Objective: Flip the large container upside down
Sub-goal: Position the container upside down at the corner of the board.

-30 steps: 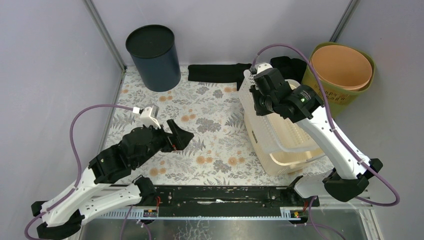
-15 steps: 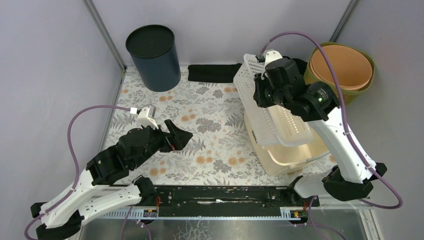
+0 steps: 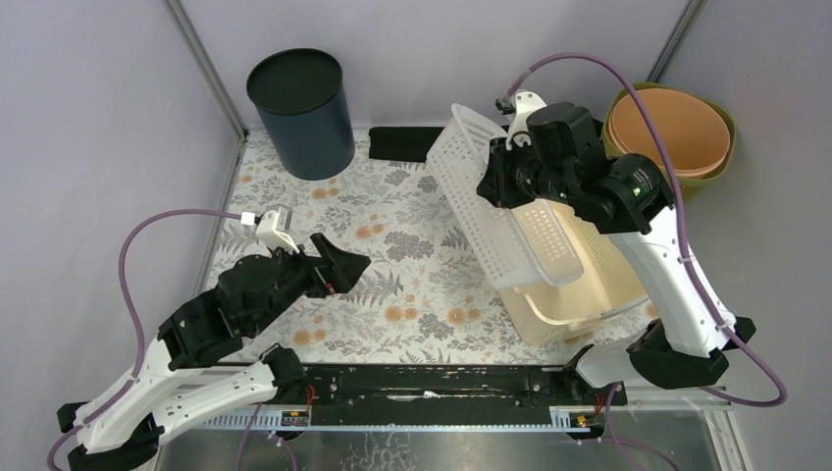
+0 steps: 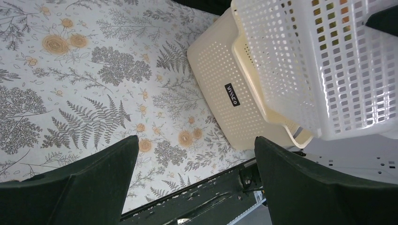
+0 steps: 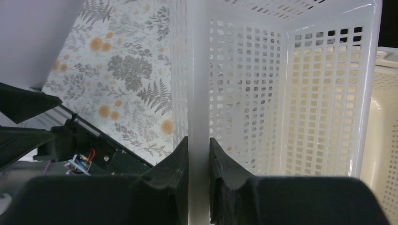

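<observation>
The large container, a cream perforated basket (image 3: 598,299) (image 4: 220,79) (image 5: 386,136), stands upright at the right of the floral mat. A smaller white perforated basket (image 3: 486,211) (image 4: 324,70) (image 5: 244,70) hangs tilted above it, its far end raised toward the left. My right gripper (image 3: 502,179) (image 5: 198,143) is shut on this white basket's rim, one finger on each side of the wall. My left gripper (image 3: 343,267) (image 4: 196,143) hovers open over the mat left of both baskets, with nothing between its fingers.
A dark blue cylindrical bin (image 3: 299,110) stands at the back left. A black cloth (image 3: 402,144) lies along the back edge. An orange pot inside an olive one (image 3: 675,132) sits at the back right. A black rail (image 3: 422,383) runs along the front.
My right gripper has lifted the white basket up and to the left, tipping it further out of the cream basket. My left arm has shifted slightly.
</observation>
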Action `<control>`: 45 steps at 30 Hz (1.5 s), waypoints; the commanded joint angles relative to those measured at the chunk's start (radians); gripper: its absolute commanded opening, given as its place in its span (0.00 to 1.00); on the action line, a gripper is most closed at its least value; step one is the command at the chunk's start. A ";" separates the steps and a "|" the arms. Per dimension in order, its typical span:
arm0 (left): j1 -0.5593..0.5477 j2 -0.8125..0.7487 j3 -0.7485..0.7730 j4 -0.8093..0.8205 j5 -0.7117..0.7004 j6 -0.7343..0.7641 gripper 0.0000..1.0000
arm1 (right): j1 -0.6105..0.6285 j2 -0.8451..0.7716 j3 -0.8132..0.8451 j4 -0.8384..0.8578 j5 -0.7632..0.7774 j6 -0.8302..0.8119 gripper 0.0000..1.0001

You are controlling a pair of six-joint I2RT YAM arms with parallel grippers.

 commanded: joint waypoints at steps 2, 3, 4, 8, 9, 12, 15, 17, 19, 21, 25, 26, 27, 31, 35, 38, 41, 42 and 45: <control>0.002 -0.021 0.053 0.018 -0.045 0.016 1.00 | 0.000 0.013 0.075 0.094 -0.114 0.028 0.08; 0.002 -0.023 0.057 0.016 -0.046 0.018 1.00 | 0.001 0.017 0.079 0.098 -0.123 0.035 0.08; 0.002 -0.023 0.060 0.013 -0.048 0.018 1.00 | 0.000 0.020 0.082 0.102 -0.134 0.041 0.08; 0.002 -0.026 0.077 0.000 -0.059 0.022 1.00 | 0.000 0.019 0.058 0.164 -0.183 0.083 0.08; 0.002 -0.025 0.082 -0.002 -0.060 0.024 1.00 | 0.001 0.017 0.047 0.185 -0.198 0.095 0.09; 0.002 -0.027 0.107 -0.015 -0.068 0.032 1.00 | 0.001 0.014 0.008 0.247 -0.246 0.138 0.09; 0.002 -0.028 0.130 -0.026 -0.075 0.039 1.00 | 0.000 0.014 -0.029 0.310 -0.293 0.189 0.09; 0.001 -0.029 0.142 -0.032 -0.078 0.042 1.00 | 0.000 0.013 -0.051 0.353 -0.319 0.219 0.09; 0.001 -0.034 0.151 -0.036 -0.083 0.046 1.00 | 0.001 0.011 -0.085 0.401 -0.343 0.254 0.09; 0.002 -0.038 0.158 -0.040 -0.088 0.048 1.00 | 0.000 0.007 -0.114 0.448 -0.362 0.287 0.09; 0.002 -0.045 0.180 -0.050 -0.092 0.052 1.00 | 0.001 0.002 -0.161 0.530 -0.380 0.351 0.09; 0.002 -0.045 0.186 -0.054 -0.095 0.053 1.00 | 0.001 0.001 -0.175 0.551 -0.385 0.366 0.09; 0.002 -0.046 0.191 -0.058 -0.099 0.054 1.00 | 0.000 0.000 -0.188 0.571 -0.391 0.380 0.09; 0.002 -0.055 0.203 -0.062 -0.106 0.061 1.00 | 0.000 0.002 -0.248 0.658 -0.424 0.438 0.09; 0.002 -0.057 0.213 -0.067 -0.108 0.065 1.00 | 0.001 0.026 -0.257 0.697 -0.445 0.472 0.09; 0.002 -0.063 0.214 -0.069 -0.111 0.065 1.00 | 0.001 0.042 -0.246 0.705 -0.450 0.480 0.09; 0.002 -0.069 0.213 -0.071 -0.113 0.065 1.00 | 0.001 0.062 -0.223 0.710 -0.454 0.488 0.09; 0.002 -0.070 0.214 -0.072 -0.114 0.065 1.00 | 0.000 0.073 -0.207 0.704 -0.456 0.488 0.09; 0.002 -0.075 0.216 -0.077 -0.116 0.064 1.00 | 0.000 0.096 -0.178 0.710 -0.467 0.498 0.09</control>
